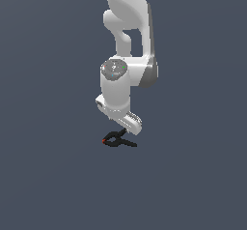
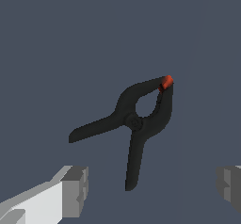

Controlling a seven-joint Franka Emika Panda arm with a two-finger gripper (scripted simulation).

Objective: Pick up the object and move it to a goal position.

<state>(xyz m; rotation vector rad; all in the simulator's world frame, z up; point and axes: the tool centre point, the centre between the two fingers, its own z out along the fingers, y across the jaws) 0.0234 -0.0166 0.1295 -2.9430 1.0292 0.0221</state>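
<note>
On the dark floor [image 1: 58, 185], just below the arm [image 1: 126, 45], the clamp [image 1: 117, 140] is seen lying flat, its red tip [image 2: 167, 82] toward the exterior view's left. The gripper [image 2: 153, 190] is held above it, fingers [image 2: 75, 190] spread wide, nothing touched.

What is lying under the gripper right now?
Below the open gripper lies the black spring clamp, red tip visible, both handles splayed. Nothing covers it; only plain floor surrounds it.
</note>
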